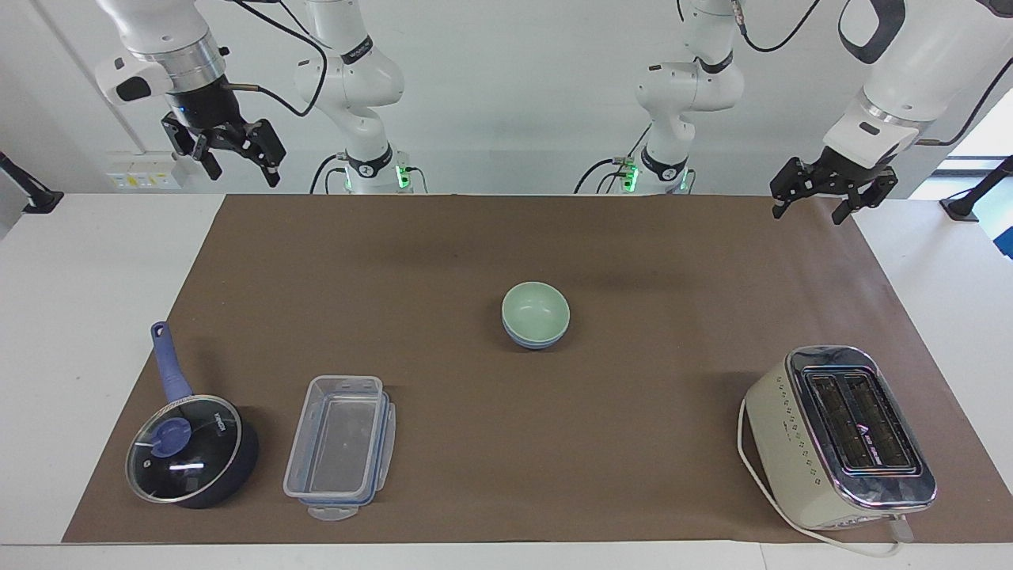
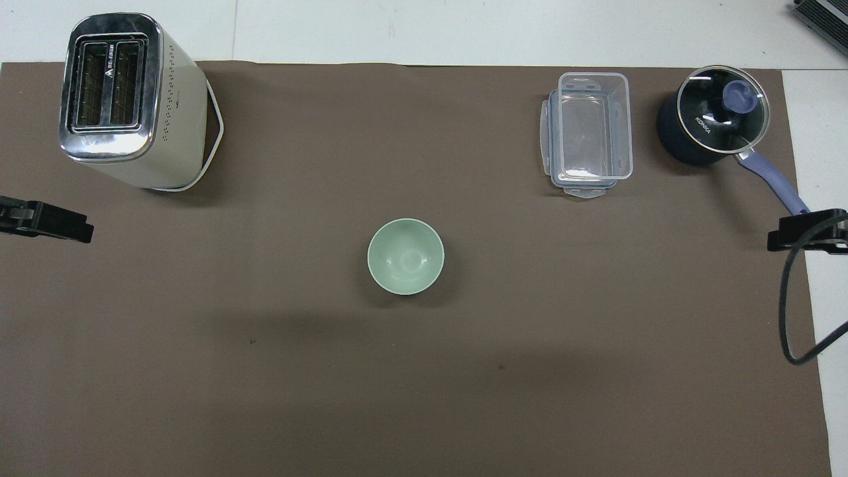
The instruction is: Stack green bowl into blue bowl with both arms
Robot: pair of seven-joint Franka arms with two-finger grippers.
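1. Right end effector (image 1: 235, 154): parked high over the counter's (image 1: 673, 443) corner, fingers spread, holding nothing.
2. Green bowl (image 1: 536, 311) sits nested in blue bowl (image 1: 535, 340), mid-counter; stack looks finished.
3. Left end effector (image 1: 825, 193): likewise raised, fingers apart, clear.

One legible marking: the brand "KONKA" in white letters on the glass lid (image 2: 723, 100) of the dark blue saucepan (image 2: 682, 142), at about 8 o'clock from the lid's knob. The toaster (image 2: 126, 99) bears a small triangular logo with lettering between its slots; that lettering cannot be read.
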